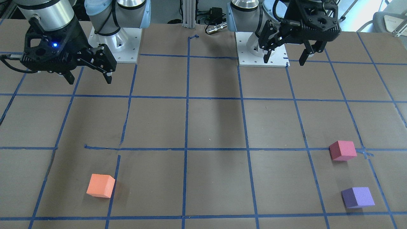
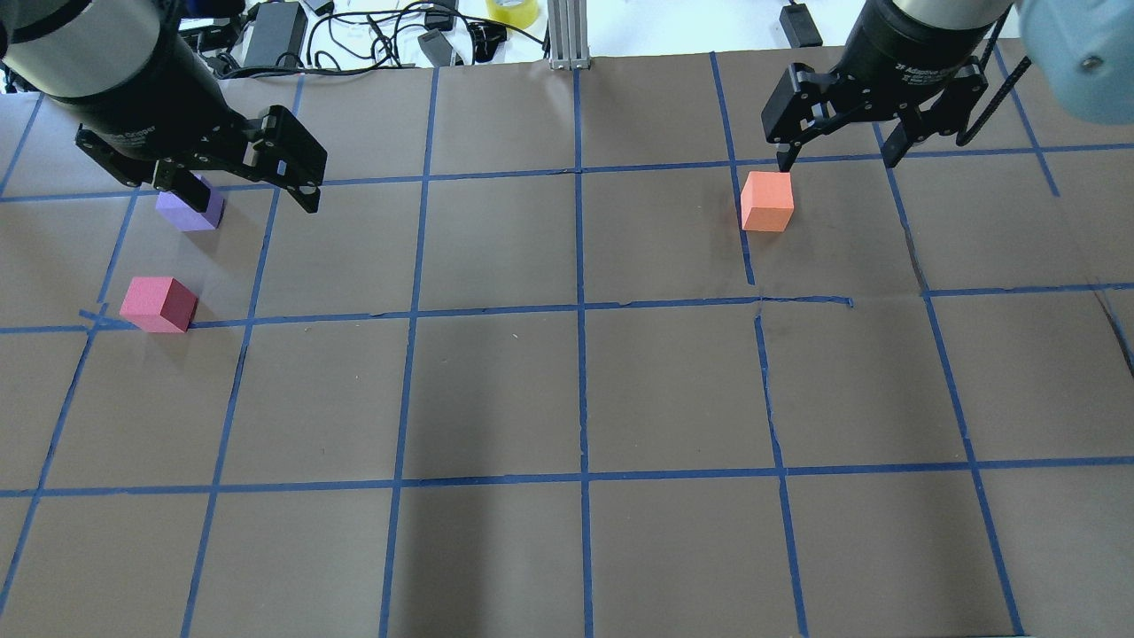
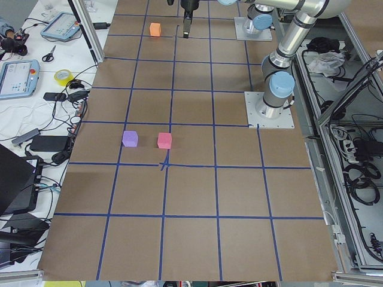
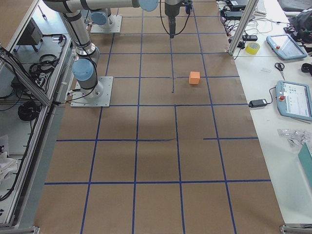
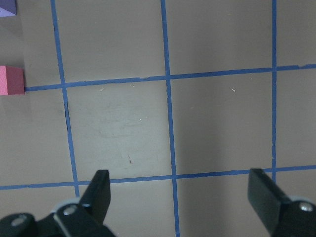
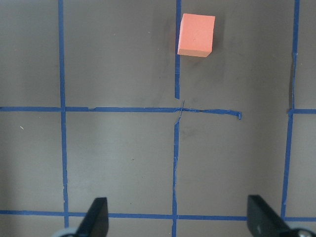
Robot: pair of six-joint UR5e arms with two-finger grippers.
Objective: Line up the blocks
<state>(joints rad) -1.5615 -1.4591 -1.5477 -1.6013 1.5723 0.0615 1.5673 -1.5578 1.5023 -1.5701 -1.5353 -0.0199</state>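
Observation:
The orange block (image 1: 100, 185) (image 2: 767, 202) lies alone on the robot's right side of the table; it also shows in the right wrist view (image 6: 196, 35). The pinkish-red block (image 1: 342, 150) (image 2: 159, 304) and the purple block (image 1: 358, 197) (image 2: 190, 213) lie close together but apart on the robot's left side. Both show at the left edge of the left wrist view, pinkish-red (image 5: 11, 80) and purple (image 5: 7, 7). My left gripper (image 1: 284, 61) (image 2: 248, 199) (image 5: 178, 180) is open and empty, raised above the table. My right gripper (image 1: 89, 80) (image 2: 837, 161) (image 6: 177, 203) is open and empty, raised high above the table.
The brown table (image 2: 576, 399) carries a grid of blue tape lines. Both arm base plates (image 1: 114, 44) (image 1: 262, 51) stand at the robot's edge. Cables, power adapters (image 2: 275, 35) and a tape roll (image 2: 512, 11) lie past the far edge, by a metal post (image 2: 567, 35).

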